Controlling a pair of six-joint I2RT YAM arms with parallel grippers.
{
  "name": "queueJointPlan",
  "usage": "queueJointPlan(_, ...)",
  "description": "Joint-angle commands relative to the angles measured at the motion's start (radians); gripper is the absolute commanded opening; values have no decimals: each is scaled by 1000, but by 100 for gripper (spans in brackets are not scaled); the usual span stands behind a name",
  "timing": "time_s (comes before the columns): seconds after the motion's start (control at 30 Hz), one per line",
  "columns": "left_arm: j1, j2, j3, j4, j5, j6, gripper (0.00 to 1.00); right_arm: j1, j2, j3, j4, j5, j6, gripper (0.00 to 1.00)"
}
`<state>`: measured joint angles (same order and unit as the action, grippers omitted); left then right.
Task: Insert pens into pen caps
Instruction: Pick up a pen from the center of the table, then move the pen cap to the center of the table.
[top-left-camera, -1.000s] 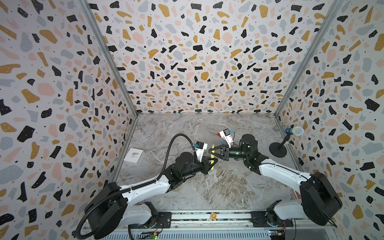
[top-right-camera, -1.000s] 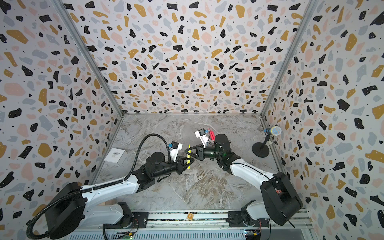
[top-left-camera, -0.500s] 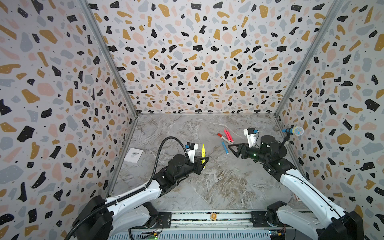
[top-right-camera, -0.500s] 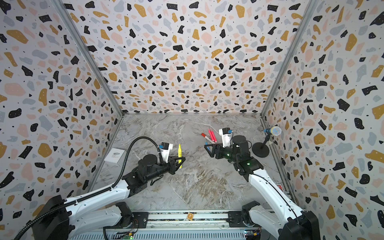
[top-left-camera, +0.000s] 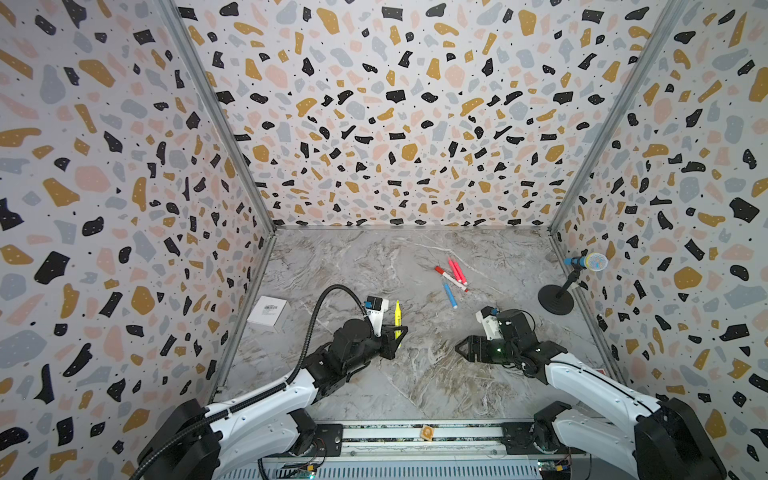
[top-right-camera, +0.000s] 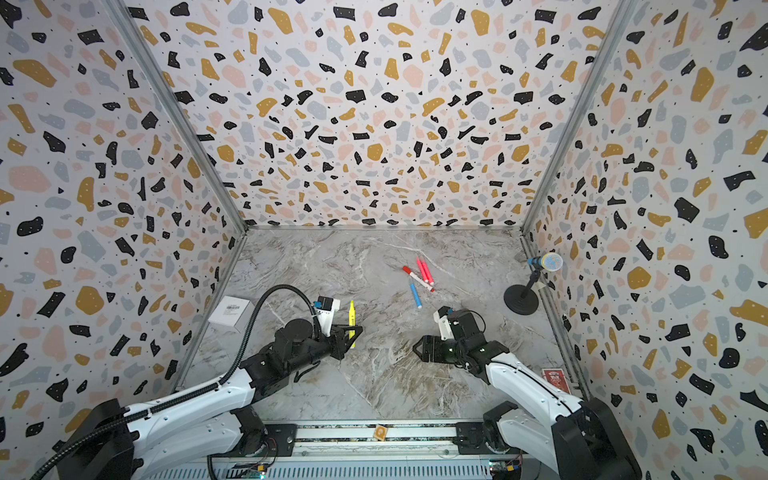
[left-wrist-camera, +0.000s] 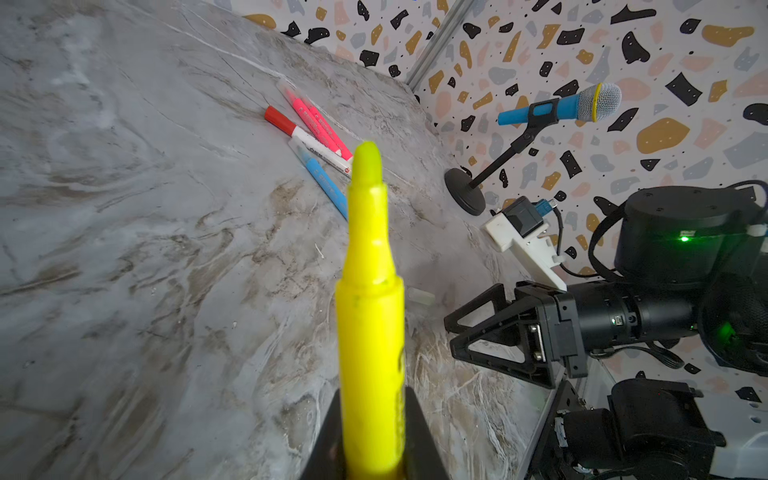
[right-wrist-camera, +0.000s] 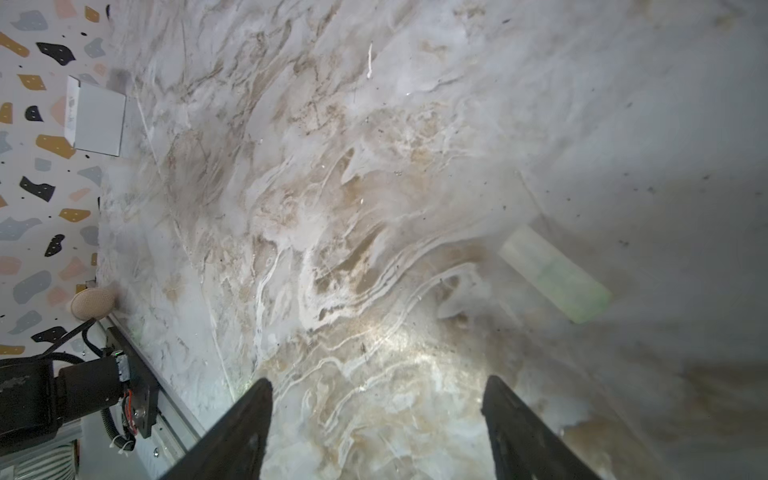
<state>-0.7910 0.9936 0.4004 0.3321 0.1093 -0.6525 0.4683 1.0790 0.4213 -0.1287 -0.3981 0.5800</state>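
Marble-patterned grey table (top-left-camera: 415, 386) inside a booth with speckled terrazzo walls, seen from above, with two robot arms reaching in from the near edge.

The left gripper (top-left-camera: 397, 334) is clamped on the yellow pen (top-left-camera: 397, 313) by its lower barrel. The pen is lifted off the table, and its bare, uncapped tip points away toward the back wall. In the left wrist view the yellow pen (left-wrist-camera: 370, 291) fills the middle of the picture, rising from between the two dark fingers.

The right gripper (top-left-camera: 460, 349) hangs low over the table, well apart from the left one, with its jaws spread wide and nothing between them. A pale, see-through pen cap (right-wrist-camera: 552, 274) lies flat on the table near it, off to one side of the fingers (right-wrist-camera: 498, 399) and not touching them.

Four more pens lie toward the back right of the table. Two pink pens (top-left-camera: 456, 269) lie side by side, a white pen with red ends (top-left-camera: 451, 279) lies just beside them, and a light blue pen (top-left-camera: 449, 295) lies nearest the arms.

A toy microphone on a black stand (top-left-camera: 586, 262) is at the right wall, and a small white box (top-left-camera: 269, 312) is at the left wall.
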Motion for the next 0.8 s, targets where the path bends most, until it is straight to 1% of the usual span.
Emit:
queueJointPlan(0.0, 6, -18, -2, 16, -17, -3, 0, -8, 54, 17, 57, 12, -6, 80)
queueJointPlan(0.13, 10, -27, -3, 0, -20, -1, 0, -22, 103, 11, 82, 27, -9, 80)
queueJointPlan(0.33, 24, -52, -7, -23, -25, 7, 0, -64, 126, 16, 100, 45, -22, 80)
queueJointPlan(0.57, 38, -80, -13, -44, -29, 10, 0, -95, 187, 66, 117, 55, -50, 80)
queueJointPlan(0.77, 51, -102, -17, -61, -30, 11, 0, -106, 207, 108, 113, 71, -55, 80)
